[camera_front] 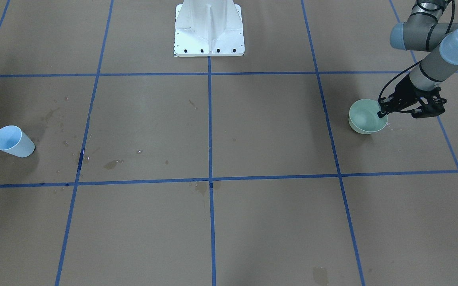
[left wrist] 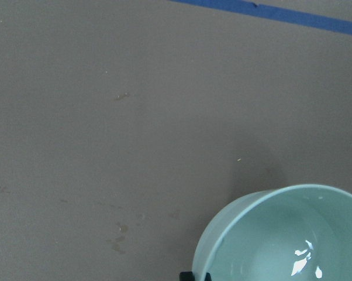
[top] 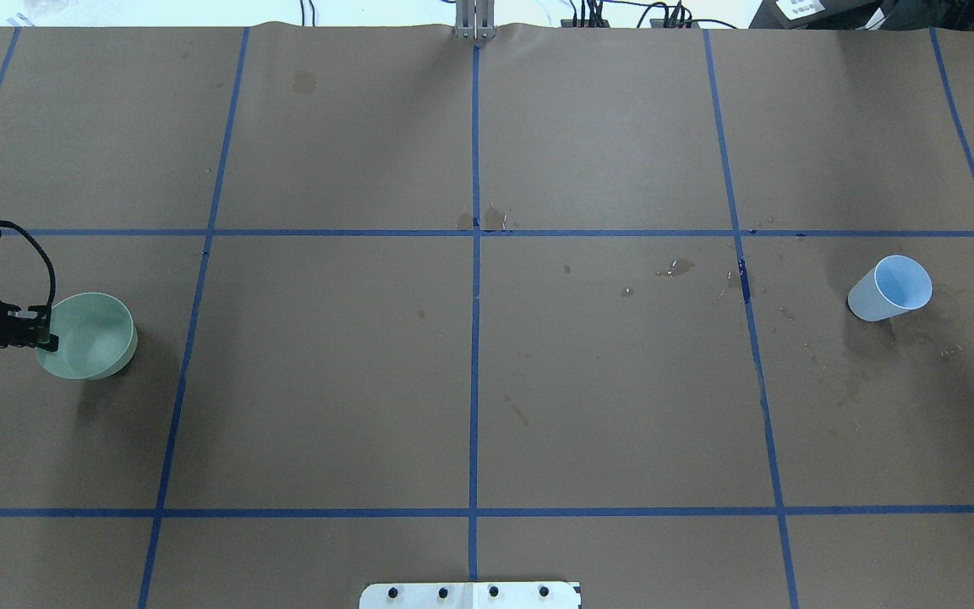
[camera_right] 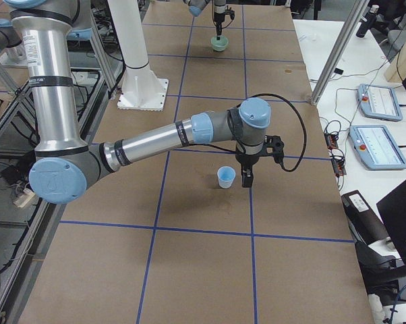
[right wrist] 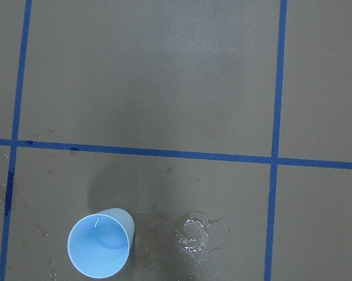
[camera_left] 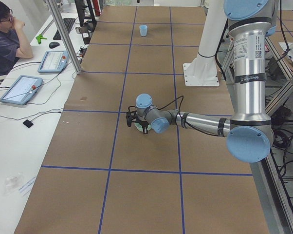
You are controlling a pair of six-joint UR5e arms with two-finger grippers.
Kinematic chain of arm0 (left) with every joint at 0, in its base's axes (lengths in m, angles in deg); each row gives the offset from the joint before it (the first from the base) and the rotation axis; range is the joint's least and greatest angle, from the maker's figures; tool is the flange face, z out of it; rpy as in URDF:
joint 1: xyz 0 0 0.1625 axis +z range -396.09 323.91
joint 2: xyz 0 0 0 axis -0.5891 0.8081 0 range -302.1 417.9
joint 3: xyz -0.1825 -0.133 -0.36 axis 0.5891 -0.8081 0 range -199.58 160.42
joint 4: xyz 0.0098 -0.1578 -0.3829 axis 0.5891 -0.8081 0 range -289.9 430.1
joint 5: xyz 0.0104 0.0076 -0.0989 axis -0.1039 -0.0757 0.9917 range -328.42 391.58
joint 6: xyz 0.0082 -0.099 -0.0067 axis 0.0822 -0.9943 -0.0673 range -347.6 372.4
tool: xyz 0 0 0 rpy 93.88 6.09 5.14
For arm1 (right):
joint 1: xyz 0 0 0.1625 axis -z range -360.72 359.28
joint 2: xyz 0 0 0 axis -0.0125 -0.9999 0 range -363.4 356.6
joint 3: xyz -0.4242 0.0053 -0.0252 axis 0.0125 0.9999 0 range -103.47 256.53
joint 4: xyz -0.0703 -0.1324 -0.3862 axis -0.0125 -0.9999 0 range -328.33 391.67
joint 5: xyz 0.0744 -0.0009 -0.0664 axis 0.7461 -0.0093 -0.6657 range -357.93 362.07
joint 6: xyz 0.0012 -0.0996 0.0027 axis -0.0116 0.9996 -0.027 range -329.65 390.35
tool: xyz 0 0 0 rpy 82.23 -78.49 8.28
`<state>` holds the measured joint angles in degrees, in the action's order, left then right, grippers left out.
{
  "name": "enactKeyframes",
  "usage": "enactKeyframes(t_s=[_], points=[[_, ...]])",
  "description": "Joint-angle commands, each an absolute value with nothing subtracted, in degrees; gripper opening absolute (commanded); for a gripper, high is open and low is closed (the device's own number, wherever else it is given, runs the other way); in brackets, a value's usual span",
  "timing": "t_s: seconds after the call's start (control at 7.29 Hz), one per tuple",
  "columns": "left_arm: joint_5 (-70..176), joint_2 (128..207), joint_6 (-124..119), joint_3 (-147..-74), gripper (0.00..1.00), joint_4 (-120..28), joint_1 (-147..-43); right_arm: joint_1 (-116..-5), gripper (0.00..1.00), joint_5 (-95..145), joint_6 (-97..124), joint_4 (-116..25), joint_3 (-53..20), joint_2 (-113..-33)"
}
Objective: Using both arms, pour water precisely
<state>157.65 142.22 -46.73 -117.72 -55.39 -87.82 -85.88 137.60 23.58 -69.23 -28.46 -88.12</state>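
A pale green bowl stands on the brown paper at the robot's left. My left gripper is shut on its left rim, one finger inside and one outside. The left wrist view shows water glinting in the bowl. A light blue cup stands upright at the robot's right. Only the exterior right view shows my right gripper, pointing down just beside the cup; I cannot tell whether it is open or shut. A wet ring lies next to the cup.
The white pedestal is bolted at the robot's edge of the table. Blue tape lines grid the paper, with dried stains and droplets near the middle and right. A person sits by tablets beyond the far edge.
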Motion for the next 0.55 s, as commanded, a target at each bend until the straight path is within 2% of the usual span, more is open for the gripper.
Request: enactKeyframes(t_s=[0.0, 0.14, 0.27, 0.41], points=[[157.4, 142.2, -46.4, -117.3, 0.0, -55.3, -87.4, -85.9, 0.99, 137.7, 23.6, -69.2, -28.3, -88.0], [157.4, 142.2, -46.4, -117.1, 0.0, -55.3, -87.4, -85.9, 0.99, 137.7, 23.6, -69.2, -28.5, -88.1], [157.4, 142.2, -46.3, -117.1, 0.18, -55.3, -87.4, -85.9, 0.99, 137.7, 23.6, -69.2, -28.4, -88.0], [157.4, 142.2, -46.2, -117.1, 0.64, -55.3, -87.4, -85.9, 0.99, 137.7, 23.6, -69.2, -28.4, -88.1]])
